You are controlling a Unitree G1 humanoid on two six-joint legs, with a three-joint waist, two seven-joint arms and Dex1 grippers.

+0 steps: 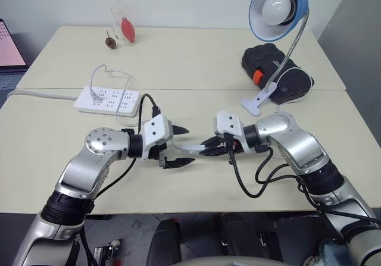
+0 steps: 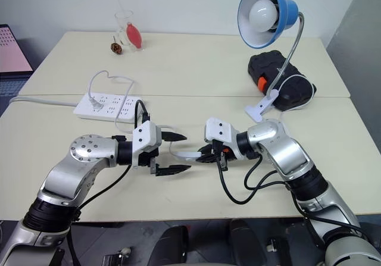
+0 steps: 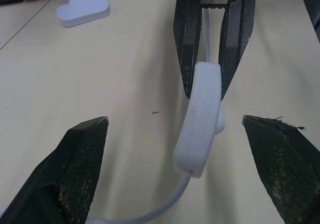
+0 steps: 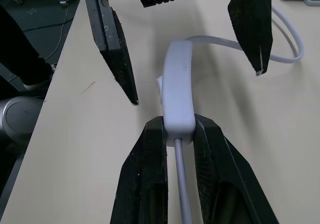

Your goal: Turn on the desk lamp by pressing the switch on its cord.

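Head views first: matte cream tabletop [image 1: 196, 58], and low over its near half the two black-fingered grippers meet nose to nose. The right gripper [image 1: 208, 149] is pinched tight on one end of the small flat white plastic oblong switch [image 1: 191, 149]; the switch's long axis runs across the table, its free end poking toward the left gripper [image 1: 176, 146], whose fingers stand spread, one above and one below that free end, not touching it. The thin white cord [image 2: 169, 127] is hard to follow here. Back right, the desk lamp with glossy blue bowl shade and round white bulb [image 1: 278, 8] faces the camera on a bendy silver gooseneck, white clip base on the table. A long white plastic power strip [image 1: 107, 100] lies back left.

Left wrist view: smooth, rounded switch lengthwise between the worn, gritty black pads [image 3: 82, 159], clear gaps either side; its far end is nipped by the other gripper's fingers.

Right wrist view: both fingers [image 4: 147, 174] squeeze the switch's near end, cord running out between them; the button face is not distinguishable
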